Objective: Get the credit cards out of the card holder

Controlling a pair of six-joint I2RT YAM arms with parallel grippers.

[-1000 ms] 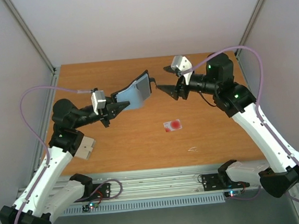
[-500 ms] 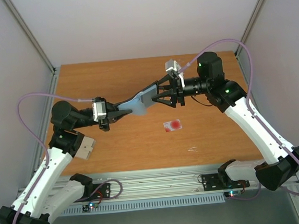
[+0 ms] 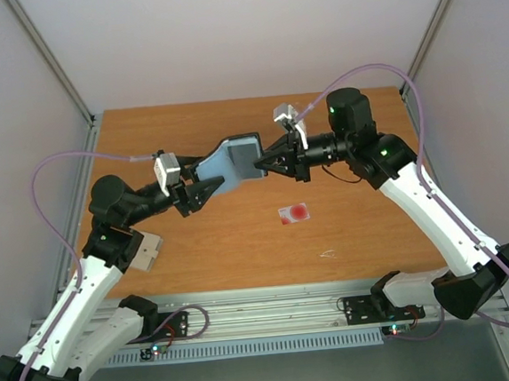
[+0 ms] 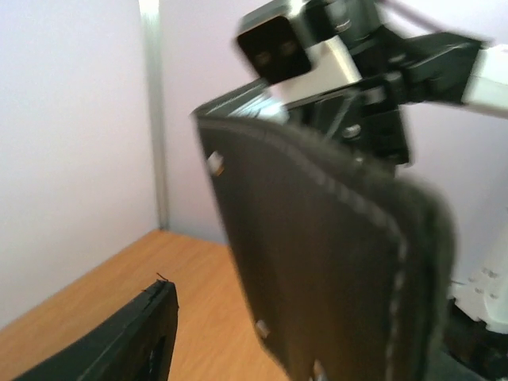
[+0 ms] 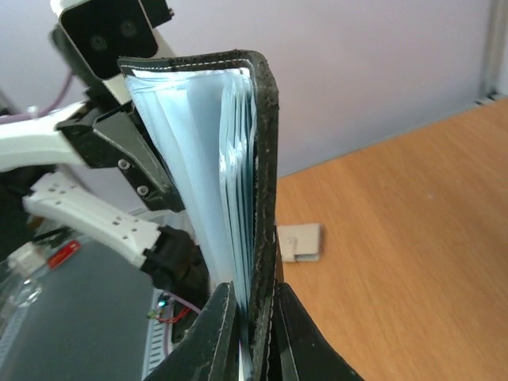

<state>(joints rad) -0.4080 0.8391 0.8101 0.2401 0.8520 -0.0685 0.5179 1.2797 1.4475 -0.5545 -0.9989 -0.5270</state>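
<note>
- Right gripper [image 5: 254, 300]: clamped on the card holder [image 5: 266, 159] edge, mid-air above the far-middle table [image 3: 197, 249].
- Left gripper [image 3: 205, 190]: fingers apart, gripping nothing.
- Your risk: one thin pinch; holder may twist or drop if you tug.

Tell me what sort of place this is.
Probably a robot lab cell: a wooden table boxed in by plain white panels, with the left arm and right arm bolted to a metal rail.

Wooden table [image 3: 241, 245] carries a whitish red-spotted card [image 3: 293, 213] right of centre, pale block [image 3: 144, 251] lower left.
</note>
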